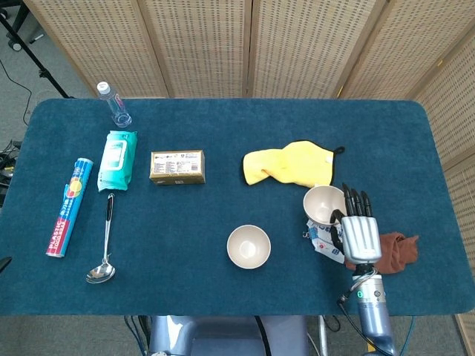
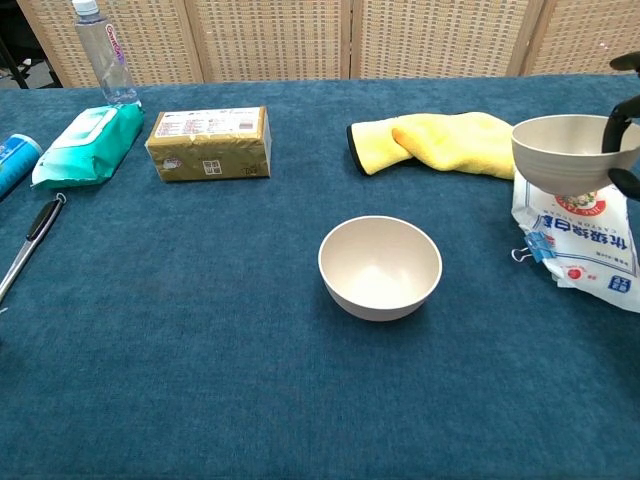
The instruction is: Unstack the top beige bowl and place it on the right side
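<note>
R hand [image 1: 359,231] grips lifted beige bowl [image 2: 563,152] by its rim, fingers curled over it, above white bag [image 2: 580,242] at table's right side. 2nd bowl [image 2: 379,266] sits mid-table; L hand not seen.

right hand [image 1: 360,231]: back up, fingers forward, gripping bowl [image 1: 323,205] rim, raised | left hand: unseen

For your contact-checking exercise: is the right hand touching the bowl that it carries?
Touching. In the chest view the right hand has dark fingers wrapped over the rim of the raised bowl.
</note>
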Tool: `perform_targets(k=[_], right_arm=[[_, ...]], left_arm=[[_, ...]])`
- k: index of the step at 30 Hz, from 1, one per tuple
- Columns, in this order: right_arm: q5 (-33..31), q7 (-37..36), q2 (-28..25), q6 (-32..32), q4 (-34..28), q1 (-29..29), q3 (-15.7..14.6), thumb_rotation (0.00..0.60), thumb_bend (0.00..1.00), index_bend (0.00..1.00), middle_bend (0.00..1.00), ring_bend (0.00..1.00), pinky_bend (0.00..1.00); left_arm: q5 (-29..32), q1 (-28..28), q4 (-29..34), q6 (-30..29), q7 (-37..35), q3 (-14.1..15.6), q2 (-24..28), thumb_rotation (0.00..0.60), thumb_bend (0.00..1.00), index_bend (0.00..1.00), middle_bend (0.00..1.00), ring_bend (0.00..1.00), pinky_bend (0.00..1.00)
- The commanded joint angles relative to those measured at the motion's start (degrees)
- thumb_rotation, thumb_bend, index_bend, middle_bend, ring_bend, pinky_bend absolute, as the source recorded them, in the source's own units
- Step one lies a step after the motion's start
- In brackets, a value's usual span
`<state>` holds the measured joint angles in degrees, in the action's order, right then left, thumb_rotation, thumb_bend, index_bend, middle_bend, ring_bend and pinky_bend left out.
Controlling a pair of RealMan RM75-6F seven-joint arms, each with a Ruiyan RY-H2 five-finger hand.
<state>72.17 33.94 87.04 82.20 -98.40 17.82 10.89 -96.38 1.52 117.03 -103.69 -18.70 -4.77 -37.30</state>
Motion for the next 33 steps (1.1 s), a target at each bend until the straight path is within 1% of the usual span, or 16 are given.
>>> perform_targets(k=[1, 6, 10, 14, 19, 23, 25, 28, 33], right_arm=[[-0.4, -0.3, -1.7, 0.5, -0.2, -0.2, 0.8, 0.6, 0.47, 0.57, 0.0, 0.0, 0.0], [-0.9, -1.1, -3.9, 0.8, -0.2, -0.9, 1.0, 0.6, 0.47, 0.57, 0.0, 0.0, 0.0], [-2.6, -3.0, -5.6, 0.9, 0.9, -1.8, 1.7, 0.6, 0.47, 0.57, 0.0, 0.0, 0.0], [-2.8, -4.3, -7.2, 1.0, 1.5, -2.5, 1.5, 0.6, 0.47, 0.57, 0.0, 0.0, 0.0], [-1.1, -6.0, -8.1, 2.0, 0.6, -3.7, 0.0, 0.6, 0.47, 0.57, 0.0, 0.0, 0.0], [0.7, -6.8, -7.0, 2.4, -0.3, -4.3, -1.8, 0.6, 0.47, 0.57, 0.0, 0.0, 0.0], [1.1, -6.5, -6.3, 2.4, 0.1, -4.3, -2.2, 0.6, 0.47, 0.57, 0.0, 0.0, 0.0], [0.0, -6.5, -5.7, 2.2, 1.2, -4.3, -1.7, 0.6, 0.47, 0.57, 0.0, 0.0, 0.0], [-2.3, -7.3, -6.3, 1.8, 2.8, -4.4, -0.1, 0.6, 0.47, 0.57, 0.0, 0.0, 0.0]], left_arm=[[0.0, -0.1, 0.0, 0.2, 0.1, 0.0, -0.2, 0.321, 0.1, 0.0, 0.0, 0.0, 0.0], [-0.3, -0.3, 0.3, 0.5, 0.6, 0.1, -0.5, 0.323, 0.1, 0.0, 0.0, 0.0, 0.0], [-0.6, -0.1, 0.4, 0.5, 1.1, 0.3, -0.7, 0.321, 0.1, 0.0, 0.0, 0.0, 0.0], [-0.6, -0.1, 0.6, 0.6, 1.5, 0.4, -0.9, 0.322, 0.1, 0.0, 0.0, 0.0, 0.0], [-0.8, -0.4, 0.8, 1.3, 2.1, 0.5, -1.5, 0.322, 0.1, 0.0, 0.0, 0.0, 0.0], [-1.2, -0.8, 1.3, 2.1, 2.7, 0.6, -2.2, 0.323, 0.1, 0.0, 0.0, 0.0, 0.0], [-1.5, -0.9, 1.4, 2.2, 3.1, 0.7, -2.3, 0.323, 0.1, 0.0, 0.0, 0.0, 0.0], [-1.8, -0.6, 1.5, 1.7, 3.2, 0.8, -2.0, 0.322, 0.1, 0.0, 0.0, 0.0, 0.0], [-1.5, -0.1, 1.1, 1.1, 2.7, 0.9, -1.5, 0.322, 0.1, 0.0, 0.0, 0.0, 0.0]])
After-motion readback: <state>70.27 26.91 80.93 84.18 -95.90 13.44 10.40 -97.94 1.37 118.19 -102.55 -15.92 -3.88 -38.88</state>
